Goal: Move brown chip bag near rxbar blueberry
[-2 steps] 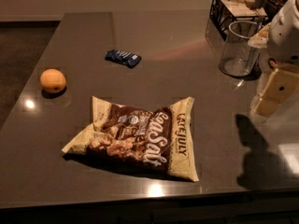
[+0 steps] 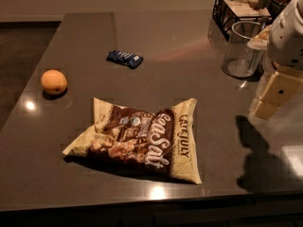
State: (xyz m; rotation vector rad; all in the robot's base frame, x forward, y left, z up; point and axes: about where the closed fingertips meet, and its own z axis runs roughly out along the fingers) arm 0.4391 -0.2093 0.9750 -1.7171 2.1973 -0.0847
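Gripper (image 2: 277, 97) held at right, well apart from chip bag (image 2: 142, 138); open and empty. Bag best pinched at right edge, then set beside blue bar (image 2: 124, 58).

Worktop (image 2: 189, 84): dark, glossy surface. Items resting on it:
- Chip bag (image 2: 137, 138): lying flat, front centre.
- Bar (image 2: 125, 58): lying flat behind the chip bag, well apart from it.
- Orange (image 2: 53, 81): left side.
- Glass (image 2: 241, 48): upright, right rear.
- Wire basket (image 2: 236, 8): behind the glass.

End effector (image 2: 274, 96): above the right edge, near the glass.
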